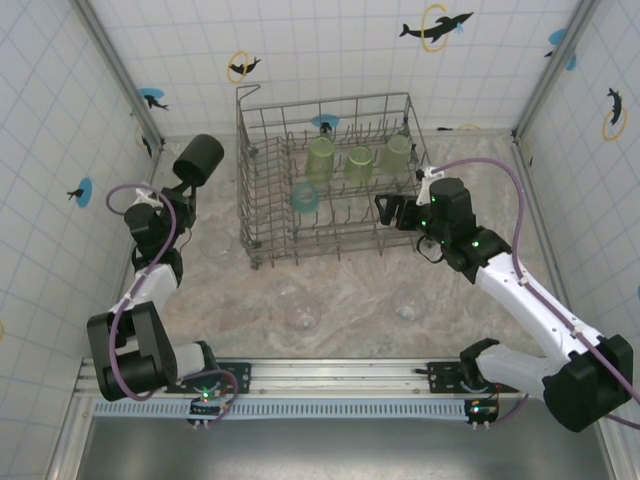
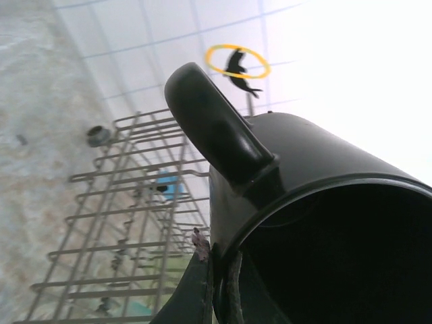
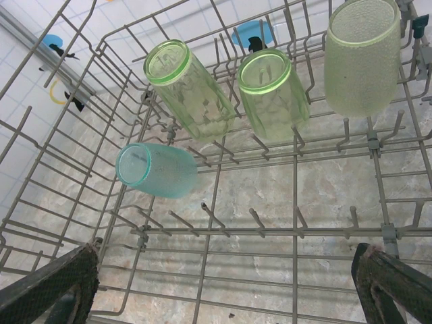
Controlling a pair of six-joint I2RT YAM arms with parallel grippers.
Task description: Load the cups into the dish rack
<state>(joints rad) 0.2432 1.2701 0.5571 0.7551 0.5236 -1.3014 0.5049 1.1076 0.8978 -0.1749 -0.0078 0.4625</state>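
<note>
Top external: clear cups (image 1: 303,312) near rack (image 1: 262,190)

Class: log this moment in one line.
left gripper: shut on black mug | right gripper: open at dish rack | racked: three green tumblers, teal cup | table: three clear cups

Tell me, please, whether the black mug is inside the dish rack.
Out: the left gripper holds the black mug left of the dish rack.

Mug: black cylindrical mug with handle (image 2: 304,175)
Rack: grey metal wire dish rack (image 1: 262,200)
Tumblers: translucent light-green tumblers (image 3: 192,84), one pebbled
Cup: translucent teal cup (image 3: 158,170)
Tabletop (image 1: 350,290): beige-grey marbling
Walls: white tiled walls (image 1: 330,40), blue grid, black dolphins, yellow rings
</note>
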